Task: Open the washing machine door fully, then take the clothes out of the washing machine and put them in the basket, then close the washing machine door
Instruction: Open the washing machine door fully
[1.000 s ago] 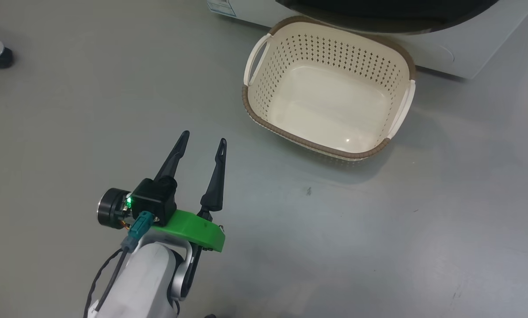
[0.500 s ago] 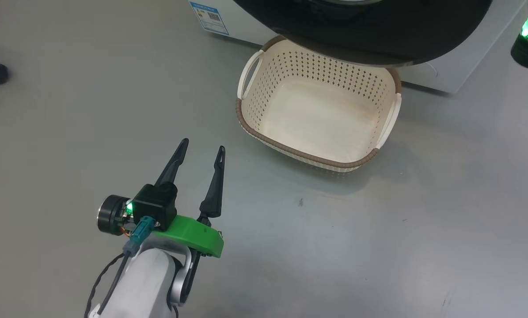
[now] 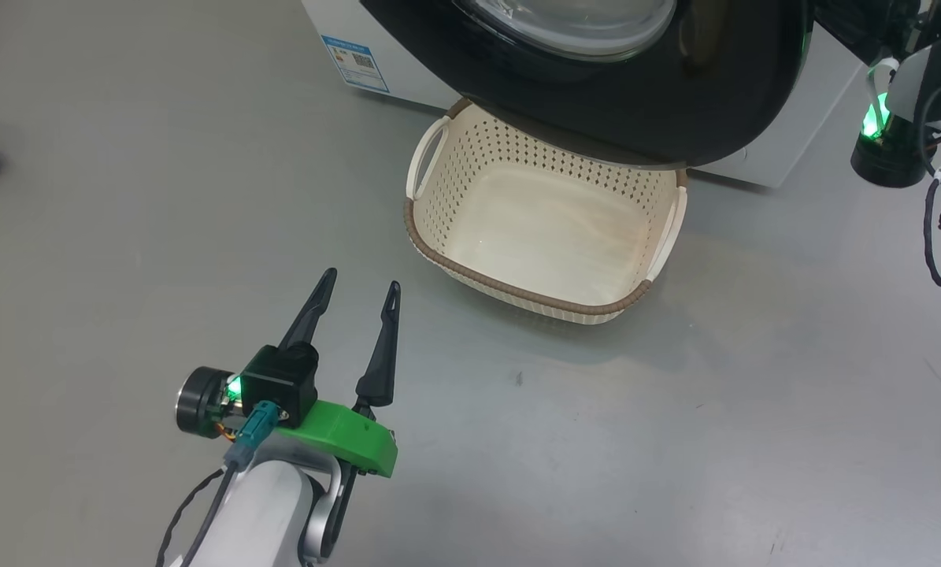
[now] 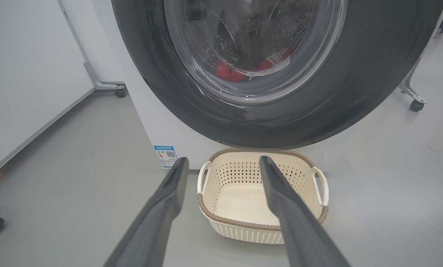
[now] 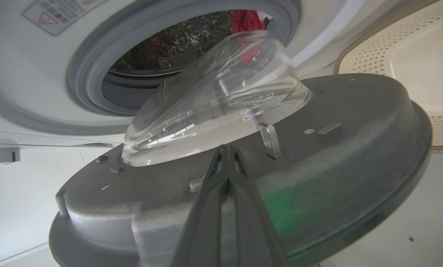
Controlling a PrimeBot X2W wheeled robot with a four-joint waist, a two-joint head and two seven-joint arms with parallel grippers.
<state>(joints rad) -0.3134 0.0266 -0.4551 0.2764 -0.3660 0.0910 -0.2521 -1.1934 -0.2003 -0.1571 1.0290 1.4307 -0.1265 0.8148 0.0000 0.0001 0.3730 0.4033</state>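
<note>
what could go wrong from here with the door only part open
1. The right end effector is shut and only seems to push on the inner face of the washing machine door, holding nothing; it may slip off as the door swings.
2. The door overhangs the far rim of the basket; its lower edge might clip it, though clearance is hard to judge.
</note>
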